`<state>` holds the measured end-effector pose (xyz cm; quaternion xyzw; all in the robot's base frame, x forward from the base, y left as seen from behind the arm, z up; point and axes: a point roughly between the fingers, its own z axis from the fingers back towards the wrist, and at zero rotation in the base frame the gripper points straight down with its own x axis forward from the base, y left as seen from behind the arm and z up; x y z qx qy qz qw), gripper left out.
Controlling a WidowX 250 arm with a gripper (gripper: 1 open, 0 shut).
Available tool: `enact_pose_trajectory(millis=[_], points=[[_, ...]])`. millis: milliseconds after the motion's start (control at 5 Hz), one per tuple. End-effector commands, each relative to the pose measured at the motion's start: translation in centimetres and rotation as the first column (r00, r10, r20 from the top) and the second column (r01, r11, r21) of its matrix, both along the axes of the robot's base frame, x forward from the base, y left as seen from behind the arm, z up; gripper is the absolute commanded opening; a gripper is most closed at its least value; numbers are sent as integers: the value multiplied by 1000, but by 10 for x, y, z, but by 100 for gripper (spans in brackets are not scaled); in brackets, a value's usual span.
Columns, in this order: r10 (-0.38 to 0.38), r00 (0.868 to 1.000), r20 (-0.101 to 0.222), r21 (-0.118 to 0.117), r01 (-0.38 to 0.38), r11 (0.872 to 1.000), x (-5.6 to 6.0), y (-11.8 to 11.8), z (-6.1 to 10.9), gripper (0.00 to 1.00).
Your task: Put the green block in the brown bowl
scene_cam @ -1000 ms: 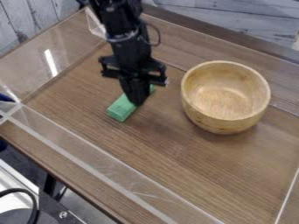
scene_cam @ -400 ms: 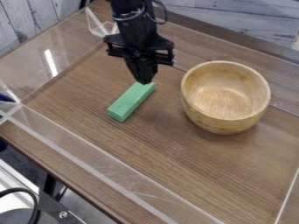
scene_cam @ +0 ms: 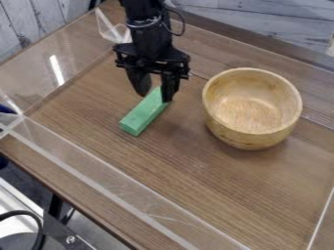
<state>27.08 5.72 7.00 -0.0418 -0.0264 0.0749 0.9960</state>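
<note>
Green block [scene_cam: 145, 112] flat on table, far end between parted fingers [scene_cam: 143, 86] (brown bowl [scene_cam: 252, 106] apart)

A wooden table [scene_cam: 196, 200] carries the green block [scene_cam: 144, 114] and, nearby, the brown bowl [scene_cam: 252, 106].

view: single | from: high, front of table [scene_cam: 196, 210] | facing: down, angled | range: near

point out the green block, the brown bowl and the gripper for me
green block [scene_cam: 140, 117]: camera view, on its flat top face, lower half.
brown bowl [scene_cam: 252, 134]: camera view, on the outer front wall.
gripper [scene_cam: 154, 86]: camera view, midway between its two spread fingertips.
</note>
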Motion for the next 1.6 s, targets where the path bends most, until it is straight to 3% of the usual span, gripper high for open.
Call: enact_pose_trajectory(millis=[0, 200, 800, 1200, 1400], points=[[-7, 998, 65, 10, 6, 1000, 10, 3, 10, 0], [-13, 998, 66, 1, 13, 1000, 7, 1, 3, 0], [-45, 998, 41, -78, 48, 996, 11, -7, 14, 0], [-82, 994, 73, -35, 85, 996, 18, 5, 14, 0], [-80, 993, 88, -29, 83, 996, 17, 2, 13, 0]])
